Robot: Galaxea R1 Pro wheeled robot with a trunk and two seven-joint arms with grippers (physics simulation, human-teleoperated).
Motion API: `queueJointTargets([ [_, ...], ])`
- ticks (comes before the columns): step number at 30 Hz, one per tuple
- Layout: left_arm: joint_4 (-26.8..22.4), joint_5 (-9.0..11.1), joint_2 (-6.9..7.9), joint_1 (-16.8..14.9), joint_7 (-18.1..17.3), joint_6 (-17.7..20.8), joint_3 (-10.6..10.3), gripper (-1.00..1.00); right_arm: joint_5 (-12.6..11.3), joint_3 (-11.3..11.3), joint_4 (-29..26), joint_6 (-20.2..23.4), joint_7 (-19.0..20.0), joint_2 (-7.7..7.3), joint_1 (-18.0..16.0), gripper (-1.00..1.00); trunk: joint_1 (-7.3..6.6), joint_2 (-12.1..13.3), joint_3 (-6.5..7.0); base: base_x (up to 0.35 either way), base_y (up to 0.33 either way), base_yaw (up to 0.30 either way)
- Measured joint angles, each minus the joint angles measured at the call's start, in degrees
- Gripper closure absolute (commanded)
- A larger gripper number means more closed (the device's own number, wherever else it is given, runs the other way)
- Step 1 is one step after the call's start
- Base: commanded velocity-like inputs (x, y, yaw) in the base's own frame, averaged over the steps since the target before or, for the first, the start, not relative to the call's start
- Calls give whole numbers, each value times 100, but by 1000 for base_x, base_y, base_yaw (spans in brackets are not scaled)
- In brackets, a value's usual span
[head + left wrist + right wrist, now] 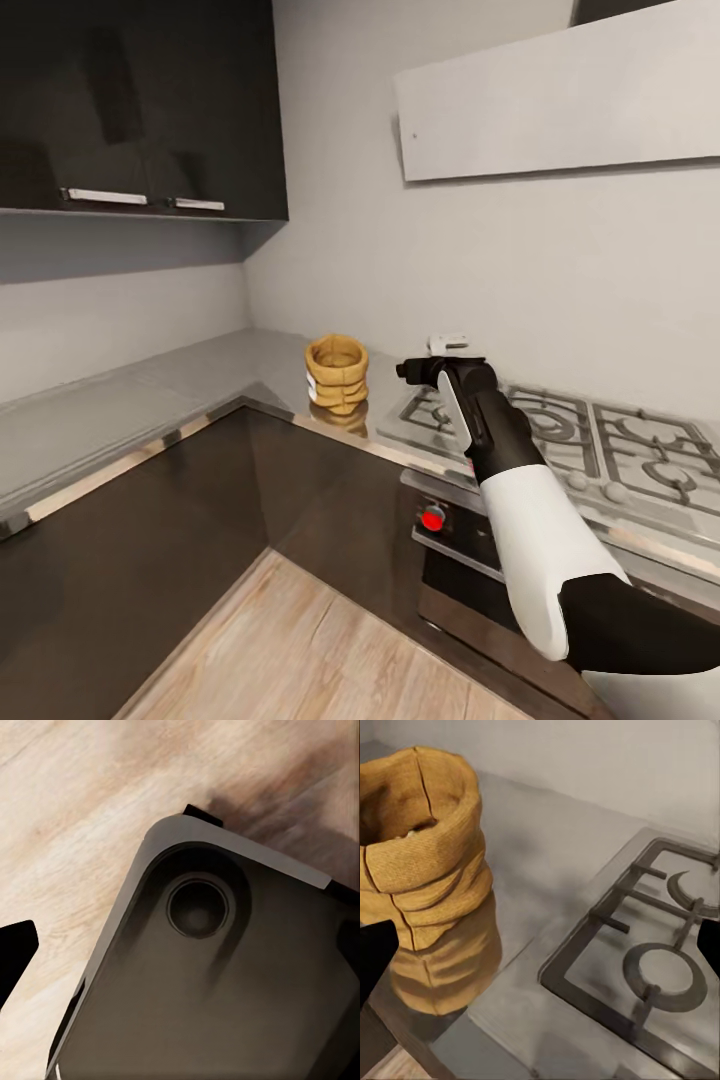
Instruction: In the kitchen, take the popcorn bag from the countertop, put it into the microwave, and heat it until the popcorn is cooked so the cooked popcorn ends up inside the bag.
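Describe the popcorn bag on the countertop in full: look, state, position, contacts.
The popcorn bag is a squat tan-brown sack of coarse, crumpled paper-like material with a thick rolled rim and an open mouth. A pale patch shows low on its side. It stands upright on the shiny grey countertop, which mirrors it, near the front edge and left of the gas hob. Nothing else touches it; the right gripper hovers beside it, apart. A little pale popcorn shows inside.

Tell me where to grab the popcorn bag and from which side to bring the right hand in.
Grip the popcorn bag across its crumpled middle, below the rolled rim. It stands upright on the countertop with its mouth open, so a top grab would likely crush the rim. Come in level from the gas hob side, where the right hand already hovers; the bag looks soft, so squeeze gently.
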Motion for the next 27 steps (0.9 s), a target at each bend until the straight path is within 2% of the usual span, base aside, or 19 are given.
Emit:
queueJointTargets([
  [16, 3, 0, -9, 0, -8, -8, -8, -100, -8, -2, -7, 0, 2, -1, 1, -100, 1, 0, 0, 280, 227, 0],
  [27, 9, -1, -9, 0, -8, 5, -9, -100, 6, -1, -8, 9, 10, -1, 0, -100, 0, 0, 0, 303, 165, 0],
])
